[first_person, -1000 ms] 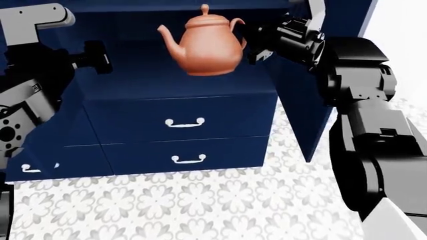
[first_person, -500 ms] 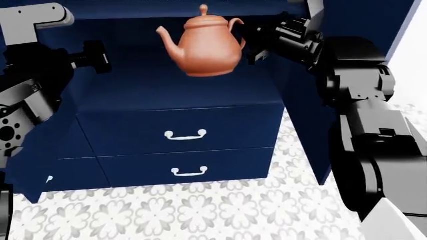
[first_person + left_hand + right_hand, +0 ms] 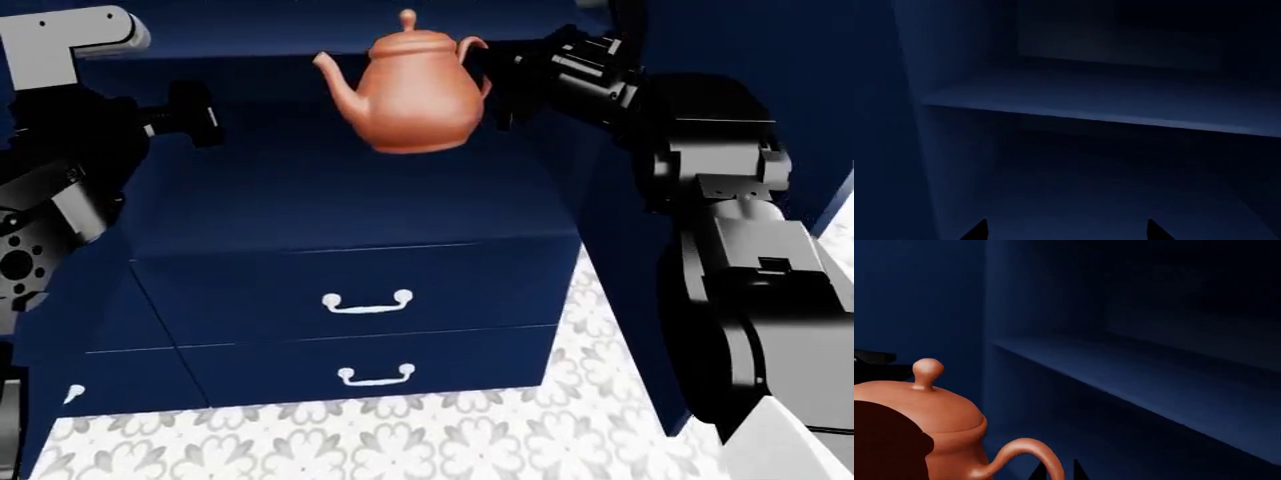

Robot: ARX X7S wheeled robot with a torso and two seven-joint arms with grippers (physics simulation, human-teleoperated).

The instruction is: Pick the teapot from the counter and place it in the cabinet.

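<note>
The teapot [image 3: 410,95] looks like smooth, matt terracotta clay. The cabinet [image 3: 334,200] has flat, matt navy panels. Drawer handles [image 3: 367,302] are glossy white. Floor [image 3: 400,445] tiles carry a grey floral print.

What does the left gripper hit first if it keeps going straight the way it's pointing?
Probably nothing soon: the left gripper points into the dark navy-blue cabinet, below its flat shelf. The way looks free up to the dim back wall, though depth is unclear. The terracotta-brown clay teapot is not in that line.

head: bright, sharp | wrists: dim, murky blue | blur: none
</note>
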